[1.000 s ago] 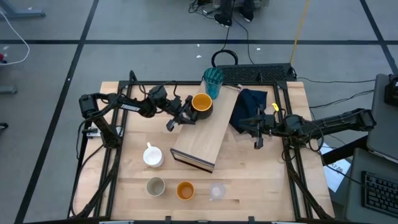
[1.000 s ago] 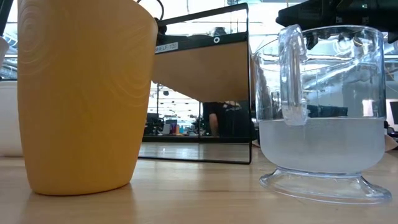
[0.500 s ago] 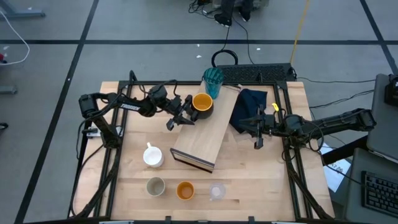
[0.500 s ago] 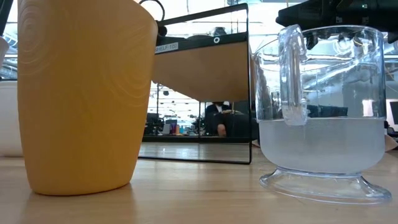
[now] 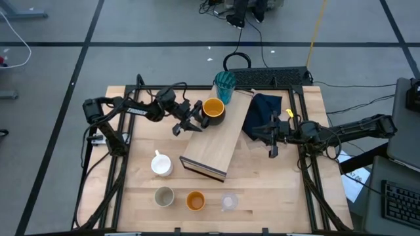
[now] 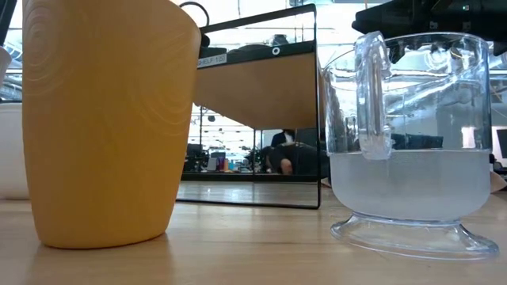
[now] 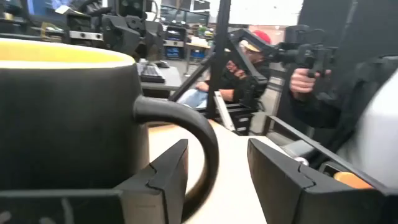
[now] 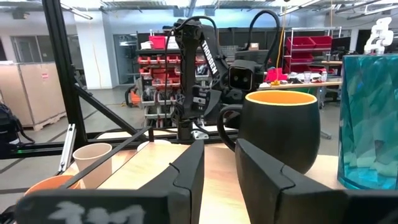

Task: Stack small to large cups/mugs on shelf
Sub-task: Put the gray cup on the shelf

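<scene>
The shelf (image 5: 218,145), a long light-wood board with a dark near end, is laid slanted across the table (image 5: 131,196). On its far end a dark mug (image 5: 213,111) with a yellow inside is stood, and the teal tumbler (image 5: 224,86) is seen just behind it. Bare table is left at the near left, where the white mug (image 5: 161,164) sits alone. Along the near edge the beige cup (image 5: 163,195), orange cup (image 5: 195,200) and glass (image 5: 229,201) are lined up. The left gripper (image 5: 184,124) is held with jaws apart, its fingers (image 7: 163,176) flanking the mug's handle. The right gripper (image 5: 272,141) is kept narrowly parted and empty beside the shelf.
</scene>
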